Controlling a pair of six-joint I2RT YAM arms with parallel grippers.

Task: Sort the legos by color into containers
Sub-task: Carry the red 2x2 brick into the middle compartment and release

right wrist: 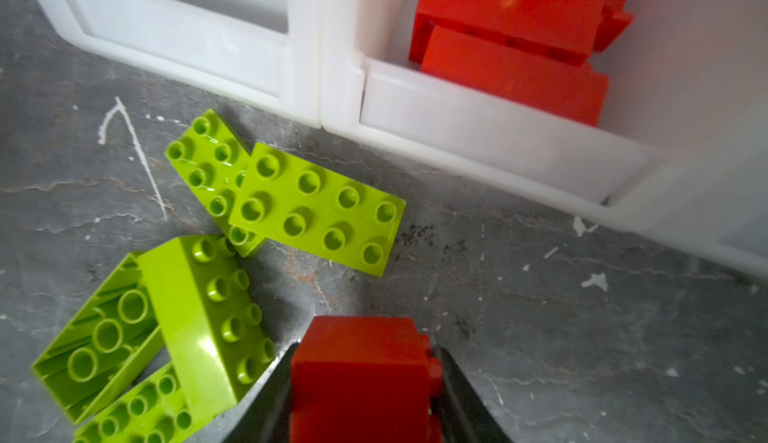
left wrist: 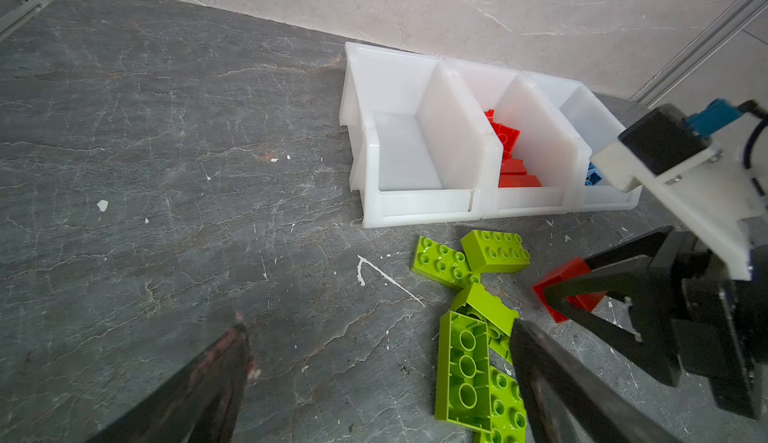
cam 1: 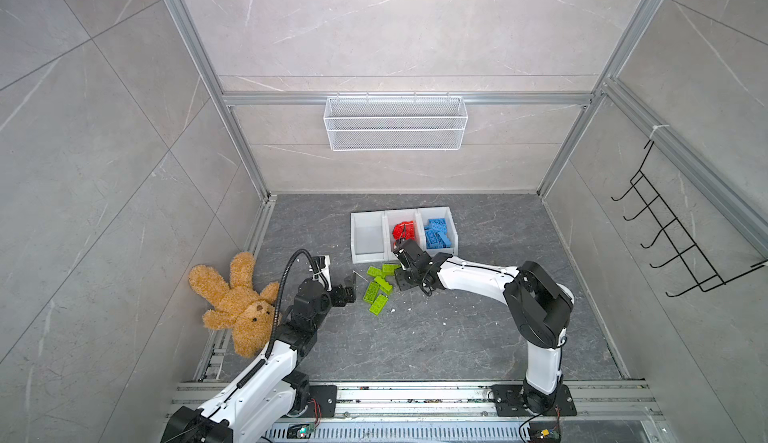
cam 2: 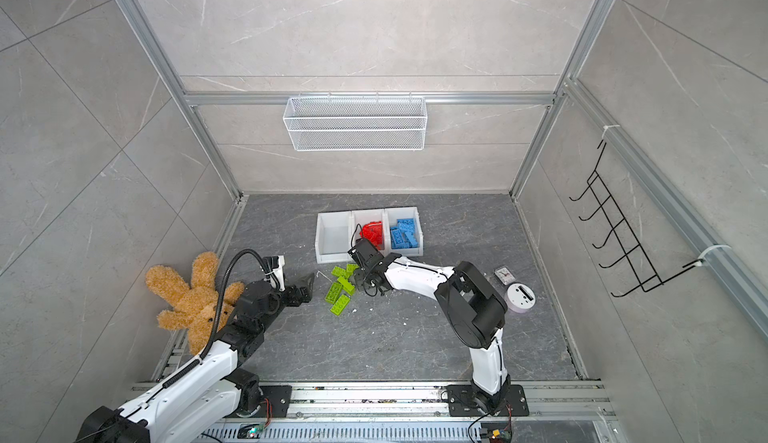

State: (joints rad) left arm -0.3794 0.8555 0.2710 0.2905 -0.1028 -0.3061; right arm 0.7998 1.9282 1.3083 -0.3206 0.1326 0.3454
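Three white bins (cam 1: 369, 238) sit just ahead of the right gripper (right wrist: 368, 355). The middle bin (right wrist: 478, 129) already has red in it, so I think that is where the red goes. Green bricks (right wrist: 316, 208) lie in a heap beside the right gripper. The left gripper (left wrist: 380, 328) has its fingers wide apart, holding nothing. The right gripper squeezes one red brick (left wrist: 559, 278), down near the floor (right wrist: 540, 337).

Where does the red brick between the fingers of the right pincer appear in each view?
Both top views: hidden under the right arm.
Left wrist view: red brick in the right pincer, beside the green bricks.
Right wrist view: red brick nearest the camera, beside them.
Shared landmark: the green bricks.
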